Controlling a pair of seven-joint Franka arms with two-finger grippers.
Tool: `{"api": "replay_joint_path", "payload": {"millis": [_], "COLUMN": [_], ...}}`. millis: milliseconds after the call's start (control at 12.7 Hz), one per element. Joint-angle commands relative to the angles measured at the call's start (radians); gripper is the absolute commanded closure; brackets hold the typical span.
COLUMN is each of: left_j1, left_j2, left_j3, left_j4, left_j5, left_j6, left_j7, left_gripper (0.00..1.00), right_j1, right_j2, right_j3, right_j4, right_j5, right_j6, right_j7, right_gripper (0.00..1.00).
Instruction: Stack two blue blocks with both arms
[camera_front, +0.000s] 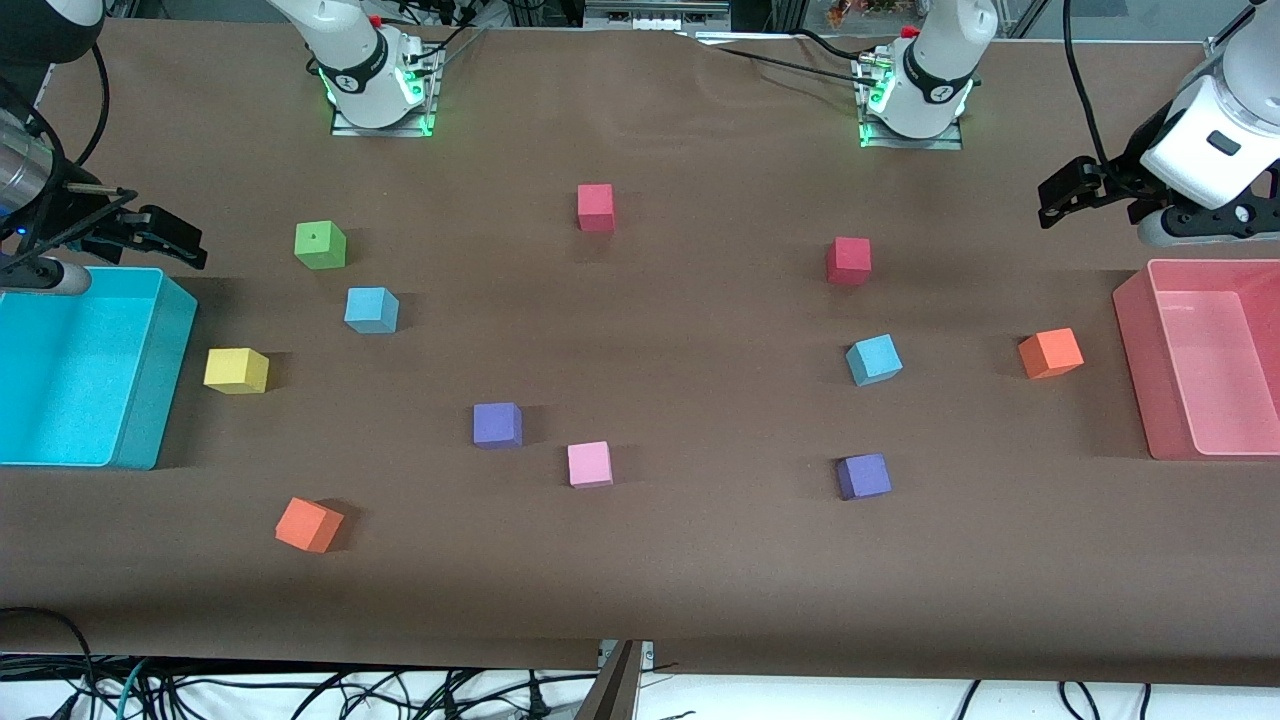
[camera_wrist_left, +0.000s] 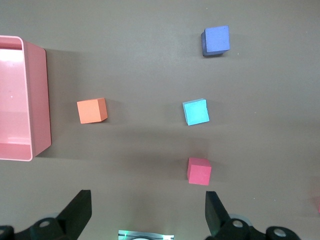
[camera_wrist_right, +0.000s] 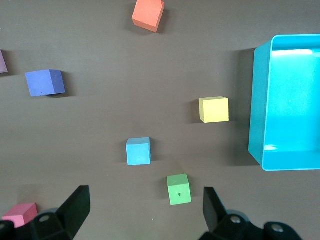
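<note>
Two sky-blue blocks lie far apart on the brown table. One blue block (camera_front: 371, 309) (camera_wrist_right: 138, 151) sits toward the right arm's end, beside a green cube. The other blue block (camera_front: 874, 359) (camera_wrist_left: 195, 112) sits toward the left arm's end, between a red and a purple cube. My right gripper (camera_front: 175, 238) (camera_wrist_right: 146, 197) hangs open and empty in the air by the turquoise bin. My left gripper (camera_front: 1050, 203) (camera_wrist_left: 147, 200) hangs open and empty by the pink bin. Both are well away from the blocks.
A turquoise bin (camera_front: 150, 400) and a pink bin (camera_front: 1135, 370) stand at the table's two ends. Scattered cubes include green (camera_front: 320, 245), yellow (camera_front: 236, 370), purple (camera_front: 497, 424), pink (camera_front: 590, 464), red (camera_front: 848, 260) and orange (camera_front: 1050, 353).
</note>
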Motion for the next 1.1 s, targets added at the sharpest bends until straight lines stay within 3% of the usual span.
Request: {"api": "replay_joint_path", "payload": {"millis": [0,551,1023], "left_j1": [0.018,0.016,0.016], "left_j2": [0.009,0.007,0.007], "left_j3": [-0.014,-0.022,-0.022], "left_j4": [0.032,0.037,0.037], "left_j5": [-0.010,-0.006,-0.006], "left_j6": [-0.030,-0.035,-0.035], "left_j7": [0.006,-0.004,-0.004], "left_gripper": [0.00,0.00,0.00], "right_j1": [0.006,0.006,0.035], "right_j2": [0.001,-0.001,0.016], "right_j3": [0.001,0.001,0.001], "right_j4": [0.021,0.019,0.013], "right_j5": [0.000,0.001,0.000], "right_j6": [-0.026,-0.026,-0.126], "right_j7": [-0.008,-0.008,-0.010], "right_gripper": [0.00,0.00,0.00]}}
